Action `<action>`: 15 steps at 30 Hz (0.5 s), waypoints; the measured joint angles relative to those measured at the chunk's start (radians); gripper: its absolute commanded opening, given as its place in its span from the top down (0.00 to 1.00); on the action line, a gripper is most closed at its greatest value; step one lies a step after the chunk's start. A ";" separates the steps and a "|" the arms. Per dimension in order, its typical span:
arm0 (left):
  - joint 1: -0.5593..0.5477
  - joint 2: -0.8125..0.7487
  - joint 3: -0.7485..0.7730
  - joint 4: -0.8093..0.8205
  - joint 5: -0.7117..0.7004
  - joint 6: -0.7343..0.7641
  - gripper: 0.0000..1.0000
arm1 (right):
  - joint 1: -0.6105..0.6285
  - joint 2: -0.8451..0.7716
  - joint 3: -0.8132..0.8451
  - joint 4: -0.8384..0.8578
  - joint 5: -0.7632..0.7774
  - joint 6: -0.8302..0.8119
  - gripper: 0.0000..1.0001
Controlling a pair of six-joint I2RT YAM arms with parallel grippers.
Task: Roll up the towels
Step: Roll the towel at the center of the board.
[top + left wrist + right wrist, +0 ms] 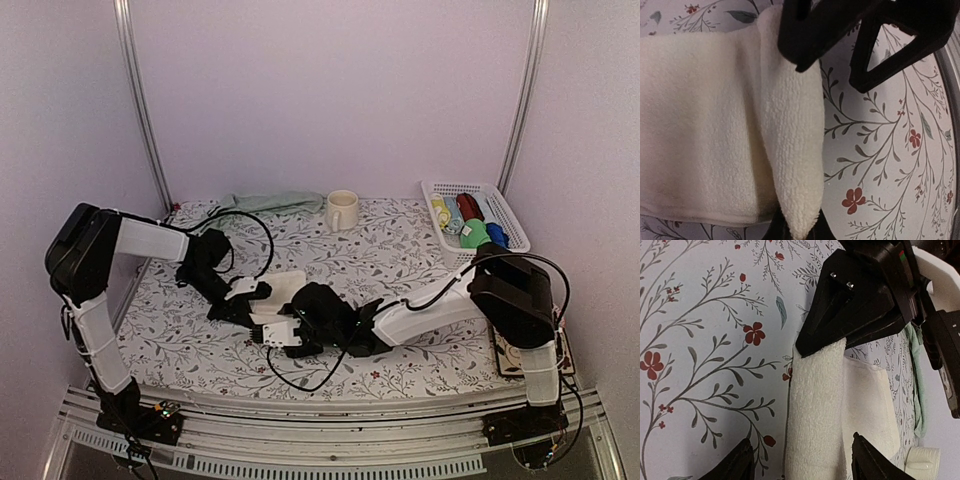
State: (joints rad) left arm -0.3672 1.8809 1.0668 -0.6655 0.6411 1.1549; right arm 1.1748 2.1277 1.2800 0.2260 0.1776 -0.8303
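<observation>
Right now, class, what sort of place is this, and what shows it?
Probably a robot test booth dressed as a home table: metal posts on bare walls, floral tablecloth, mug, white basket.

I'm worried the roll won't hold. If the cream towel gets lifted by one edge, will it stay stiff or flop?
Likely floppy: the cream towel bends into a soft curl where the left gripper pinches it. Its nubby pile looks grippy, so slipping seems unlikely. Let go, the curl may fall open.
</observation>
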 measured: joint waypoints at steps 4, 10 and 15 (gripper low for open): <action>0.009 0.030 0.026 -0.038 0.022 -0.001 1.00 | 0.004 0.056 0.041 0.027 0.061 -0.037 0.37; 0.022 0.075 0.066 -0.089 0.058 0.002 1.00 | 0.005 0.098 0.071 0.050 0.132 -0.067 0.56; 0.037 0.114 0.097 -0.132 0.095 0.004 1.00 | 0.005 0.126 0.087 0.052 0.179 -0.091 0.75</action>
State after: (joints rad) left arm -0.3298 1.9953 1.1641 -0.7975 0.7357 1.1587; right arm 1.1801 2.2539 1.3674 0.2779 0.3569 -0.9211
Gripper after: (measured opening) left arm 0.058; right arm 0.347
